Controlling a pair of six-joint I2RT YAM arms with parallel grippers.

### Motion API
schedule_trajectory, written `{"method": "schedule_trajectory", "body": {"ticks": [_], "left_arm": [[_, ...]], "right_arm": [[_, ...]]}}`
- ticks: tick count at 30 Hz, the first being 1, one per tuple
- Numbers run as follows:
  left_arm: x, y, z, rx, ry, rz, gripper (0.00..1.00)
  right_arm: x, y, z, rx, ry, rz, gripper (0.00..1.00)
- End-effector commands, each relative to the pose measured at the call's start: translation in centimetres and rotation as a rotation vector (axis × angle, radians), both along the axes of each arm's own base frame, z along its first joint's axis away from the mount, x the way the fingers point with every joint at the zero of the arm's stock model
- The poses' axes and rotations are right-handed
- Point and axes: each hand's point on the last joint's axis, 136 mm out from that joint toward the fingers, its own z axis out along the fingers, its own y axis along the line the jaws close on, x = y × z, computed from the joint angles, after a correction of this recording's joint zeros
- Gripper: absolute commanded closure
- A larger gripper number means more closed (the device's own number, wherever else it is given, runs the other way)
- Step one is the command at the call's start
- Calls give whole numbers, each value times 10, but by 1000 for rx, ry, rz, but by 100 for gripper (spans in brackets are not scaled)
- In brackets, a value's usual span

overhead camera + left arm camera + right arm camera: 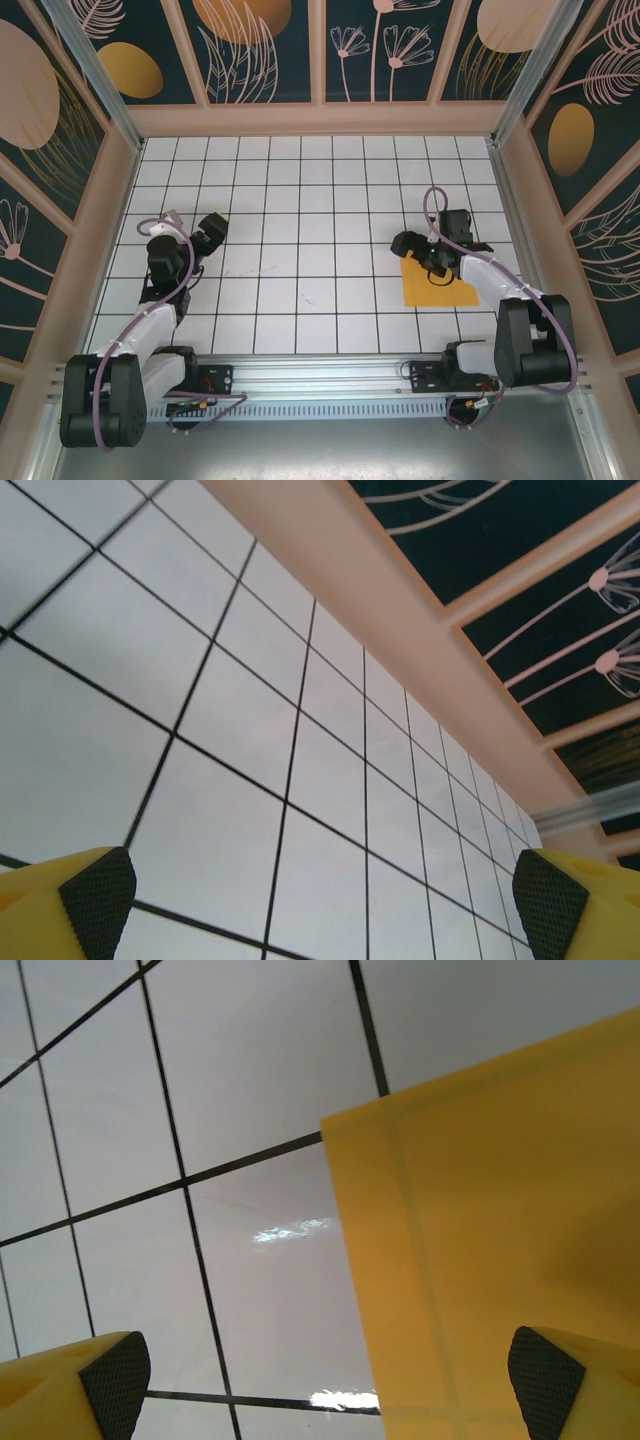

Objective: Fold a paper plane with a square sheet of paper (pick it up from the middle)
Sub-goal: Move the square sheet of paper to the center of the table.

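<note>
The square sheet of paper (435, 285) is orange-yellow and lies flat on the white tiled floor at the right; the tile lines show faintly through it in the right wrist view (500, 1240). My right gripper (413, 243) hovers over the sheet's far left corner, open, nothing between its fingers (330, 1380). One black pad (545, 1375) stands over the paper, the other over bare tile. My left gripper (213, 229) hangs at the left, far from the sheet, open and empty (320, 895) over bare tiles. No paper plane shape is visible.
The white tiled floor (300, 220) is boxed in by peach-framed walls with dark floral panels (320, 60). A metal rail (320, 385) with both arm bases runs along the near edge. The back wall's peach ledge (420, 610) shows ahead of the left gripper.
</note>
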Motion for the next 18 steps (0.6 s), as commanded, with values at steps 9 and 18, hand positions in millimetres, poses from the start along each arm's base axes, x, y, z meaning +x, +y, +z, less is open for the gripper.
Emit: {"method": "schedule_trajectory", "body": {"ticks": [9,18], "left_arm": [[-11,-19,-1,35,55,-116,2],[-9,-23,-6,48,88,-142,1]], "right_arm": [[-24,20,-38,-88,148,34,5],[-20,91,-42,-48,153,178,6]]}}
